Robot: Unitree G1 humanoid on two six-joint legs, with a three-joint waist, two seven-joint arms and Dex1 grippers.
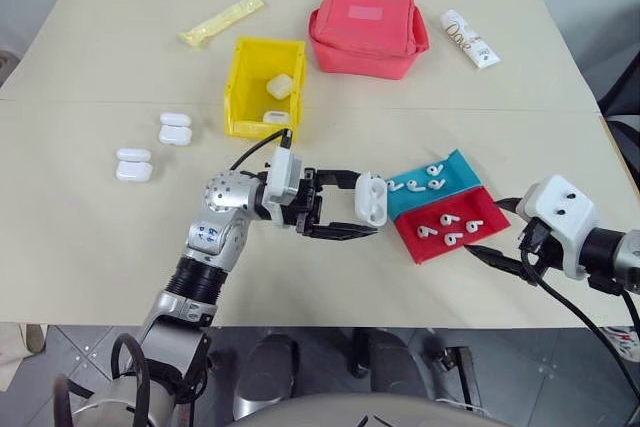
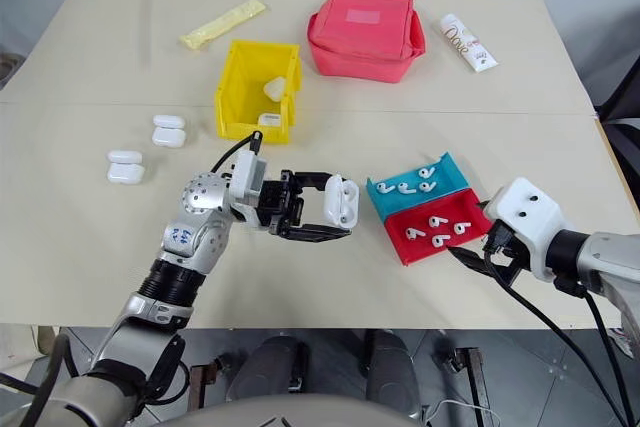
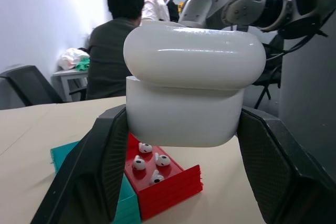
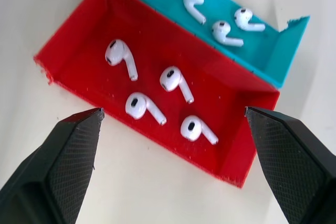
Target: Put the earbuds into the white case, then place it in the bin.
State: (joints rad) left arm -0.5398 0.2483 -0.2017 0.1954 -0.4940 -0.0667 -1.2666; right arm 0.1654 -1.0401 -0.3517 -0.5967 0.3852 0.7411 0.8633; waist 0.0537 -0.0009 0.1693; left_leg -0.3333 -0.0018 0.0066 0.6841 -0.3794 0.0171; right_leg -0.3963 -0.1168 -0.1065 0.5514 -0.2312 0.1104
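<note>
**Case in hand, earbuds not yet loaded**

The left gripper [image 1: 350, 209] has its two black fingers clamped on the white case [image 1: 371, 199], holding it up off the table and pointing it across toward the trays. From the left wrist view the lid of the case is flipped open.

Just past that hand, over the table, the teal tray [image 1: 438, 183] and the red tray [image 1: 452, 232] lie touching, side by side, each with four earbuds [image 4: 180, 84] loose inside. None of them has gone into the held case as far as the views show.

On the far side of the trays, the right gripper [image 4: 170, 156] hangs with its fingers spread wide and nothing between them, aimed down at the red tray, straddling its four buds from above without touching.

Behind the left hand, the bin [image 1: 262, 87] stands with two white cases already resting in it. Further off to that hand's outer side, two more cases [image 1: 154, 149] wait on the table.

So, by my read: the case is gripped, the lid is open, but the buds need to be picked and seated, and the drop into the bin remains.
</note>
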